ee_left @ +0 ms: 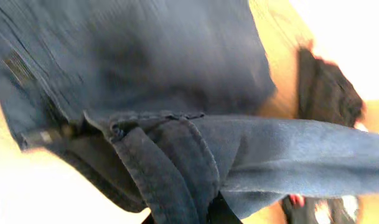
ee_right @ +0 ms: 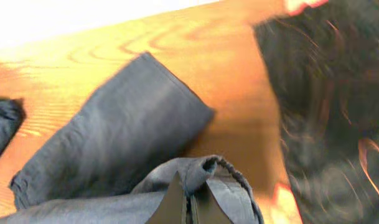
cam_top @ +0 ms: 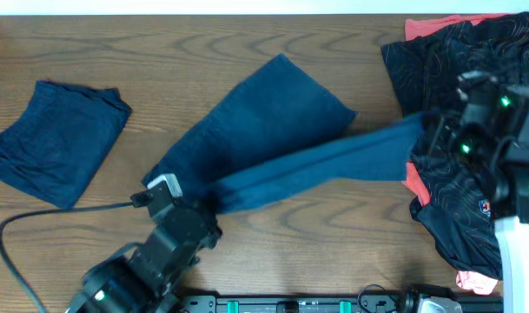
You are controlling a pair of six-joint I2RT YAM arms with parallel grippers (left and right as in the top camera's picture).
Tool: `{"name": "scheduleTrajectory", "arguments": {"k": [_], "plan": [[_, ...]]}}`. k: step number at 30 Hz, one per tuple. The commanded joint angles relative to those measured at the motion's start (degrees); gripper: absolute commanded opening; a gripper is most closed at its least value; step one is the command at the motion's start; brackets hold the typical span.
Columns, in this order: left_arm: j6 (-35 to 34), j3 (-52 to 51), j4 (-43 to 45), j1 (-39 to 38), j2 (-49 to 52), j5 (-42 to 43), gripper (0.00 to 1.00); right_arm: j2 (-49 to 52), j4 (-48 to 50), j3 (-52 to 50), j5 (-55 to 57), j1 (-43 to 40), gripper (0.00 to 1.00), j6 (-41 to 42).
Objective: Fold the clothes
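A dark navy garment [cam_top: 264,113] lies across the middle of the table, its near edge lifted and stretched into a band [cam_top: 333,165] between my two grippers. My left gripper [cam_top: 203,202] is shut on the band's left end; the left wrist view shows the bunched hem [ee_left: 177,168] at the jaws. My right gripper [cam_top: 425,130] is shut on the right end, with the fabric pinched in the right wrist view [ee_right: 198,177]. A second navy garment [cam_top: 60,139] lies folded at the far left.
A pile of black clothes with orange pattern and trim [cam_top: 459,78] fills the right side under the right arm. A black cable [cam_top: 38,213] runs along the front left. A rail [cam_top: 299,304] lines the table's front edge.
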Motion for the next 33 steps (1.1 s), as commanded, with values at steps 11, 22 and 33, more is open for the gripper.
{"name": "scheduleTrajectory", "arguments": {"k": [11, 22, 33], "plan": [[10.4, 0.1, 11.2, 25.4, 17.4, -7.6, 0.06, 19.1, 28.0, 1.6, 3.9, 12.7, 0.01, -1.1], [10.4, 0.1, 25.0, 42.3, 32.8, 0.2, 0.11, 35.9, 47.0, 1.6, 4.8, 19.4, 0.08, 1.7], [19.8, 0.1, 24.3, 49.6, 38.6, 10.6, 0.73, 41.1, 36.9, 1.6, 4.8, 19.9, 0.62, 3.1]]}}
